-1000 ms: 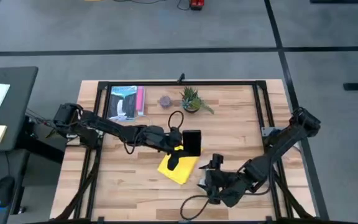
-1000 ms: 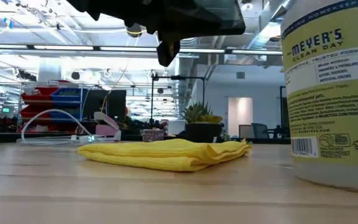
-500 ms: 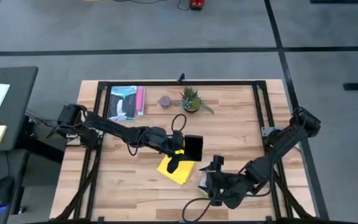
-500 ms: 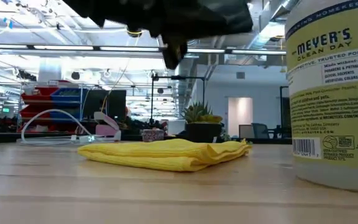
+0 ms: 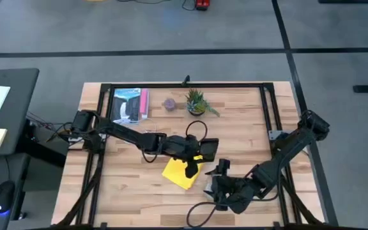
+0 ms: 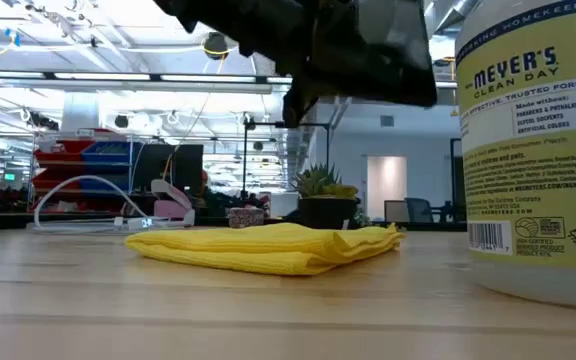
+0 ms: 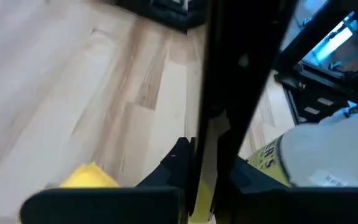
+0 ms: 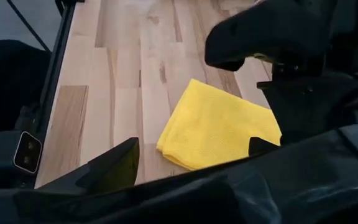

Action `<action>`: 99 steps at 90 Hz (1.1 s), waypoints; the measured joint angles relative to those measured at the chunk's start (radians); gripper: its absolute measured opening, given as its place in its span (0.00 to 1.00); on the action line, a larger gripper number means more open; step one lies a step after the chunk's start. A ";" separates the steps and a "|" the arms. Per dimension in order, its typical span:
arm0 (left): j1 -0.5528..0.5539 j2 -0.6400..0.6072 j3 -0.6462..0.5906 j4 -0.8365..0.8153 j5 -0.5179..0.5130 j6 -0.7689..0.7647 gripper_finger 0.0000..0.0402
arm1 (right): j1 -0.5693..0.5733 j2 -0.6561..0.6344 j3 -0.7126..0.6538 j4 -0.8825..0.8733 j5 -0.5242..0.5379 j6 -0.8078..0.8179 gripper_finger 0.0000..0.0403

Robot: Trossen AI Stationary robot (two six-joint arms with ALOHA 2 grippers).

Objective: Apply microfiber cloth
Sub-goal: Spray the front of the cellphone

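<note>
So in the high view we've got the microfiber cloth (image 5: 181,171) lying flat on the wooden table (image 5: 248,121), just below the middle of the frame, bright yellow and folded into a rough diamond. The left gripper (image 5: 197,160) sits right over the cloth's upper right corner, and it's pinching the black smartphone (image 5: 208,151), which sticks out toward the right. In the left wrist view we see the phone edge-on as a dark vertical bar clamped between the fingers, with a bit of yellow at lower left.

From the low view, the cloth (image 6: 268,246) is a flat, folded stack in the centre, and the left arm with the phone (image 6: 378,55) hangs above it, not touching the fabric. A big Meyer's Clean Day canister (image 6: 533,150) fills the right edge of that frame.

The right gripper (image 5: 219,185) is down near the bottom centre of the high view, just right of the cloth, holding nothing, with its jaws open. Its wrist view shows the cloth (image 8: 219,127) mid-frame.

A small potted plant (image 5: 197,102) and a booklet (image 5: 128,105) sit along the table's top edge.
</note>
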 joint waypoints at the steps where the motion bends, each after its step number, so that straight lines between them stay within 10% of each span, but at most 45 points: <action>1: -0.001 -0.001 0.000 -0.001 -0.002 0.000 0.02 | 0.000 0.000 0.000 0.000 0.000 0.003 0.72; 55: -0.016 -0.004 -0.001 0.003 -0.040 -0.042 0.02 | -0.006 0.000 0.000 -0.016 -0.020 0.045 0.72; 99: -0.016 -0.037 -0.003 -0.035 -0.062 -0.042 0.02 | -0.006 -0.001 0.002 -0.017 -0.050 0.052 0.51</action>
